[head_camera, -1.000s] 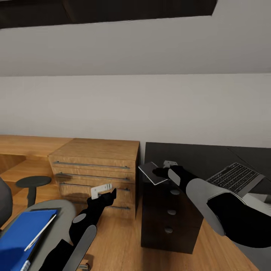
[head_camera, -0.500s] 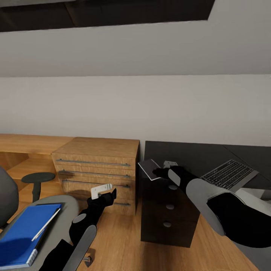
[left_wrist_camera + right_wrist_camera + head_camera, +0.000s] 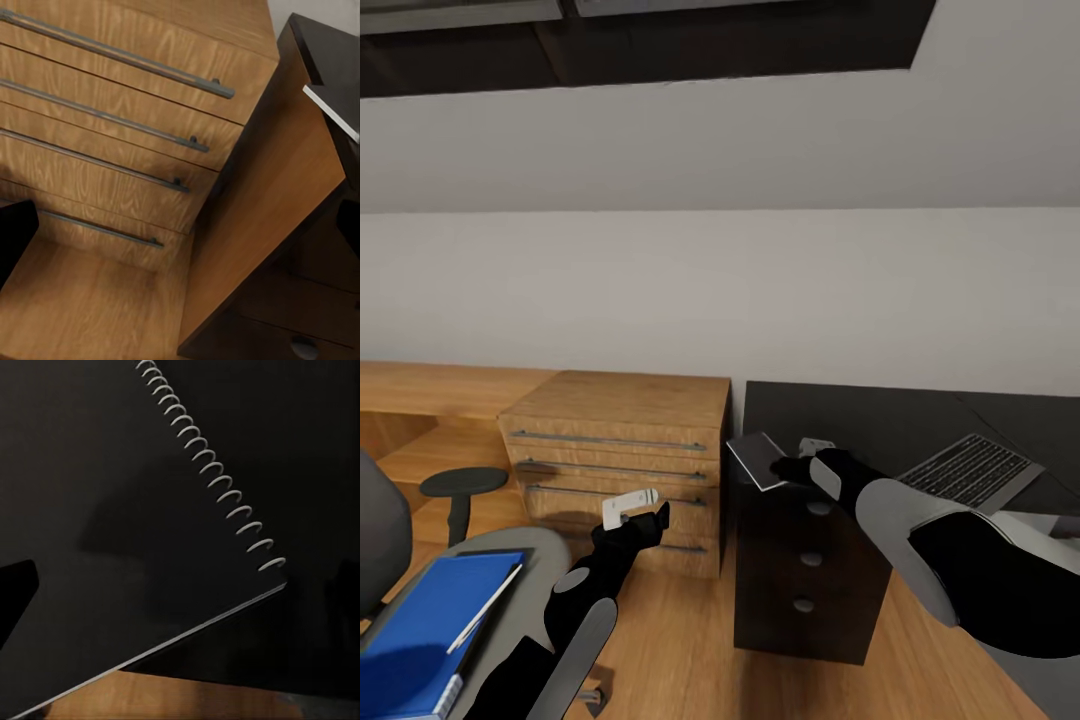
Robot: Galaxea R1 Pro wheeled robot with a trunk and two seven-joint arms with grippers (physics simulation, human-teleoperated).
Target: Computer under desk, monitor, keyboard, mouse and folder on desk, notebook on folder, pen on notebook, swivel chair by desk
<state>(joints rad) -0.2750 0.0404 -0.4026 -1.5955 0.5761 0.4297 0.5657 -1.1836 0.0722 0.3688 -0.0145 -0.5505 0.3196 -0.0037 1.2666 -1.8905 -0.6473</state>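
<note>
right gripper (image 3: 792, 466) is open above the grey notebook (image 3: 760, 459), which lies flat on the black cabinet (image 3: 805, 565) at the desk (image 3: 880, 420) edge, about 5 o'clock in the head view. its spiral binding shows in the right wrist view. left gripper (image 3: 632, 508) hangs at 7 o'clock before the wooden drawer chest (image 3: 620, 450); i cannot tell whether its fingers are apart. blue folder (image 3: 425, 625) with pen (image 3: 485, 595) lies on the swivel chair (image 3: 535, 560) at 8 o'clock. keyboard (image 3: 970, 470) sits at 4 o'clock.

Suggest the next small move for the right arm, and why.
Probably grasp the notebook with the right gripper, carry it further over the desk and hold off placing it: the folder it must rest on still lies on the swivel chair.
</note>
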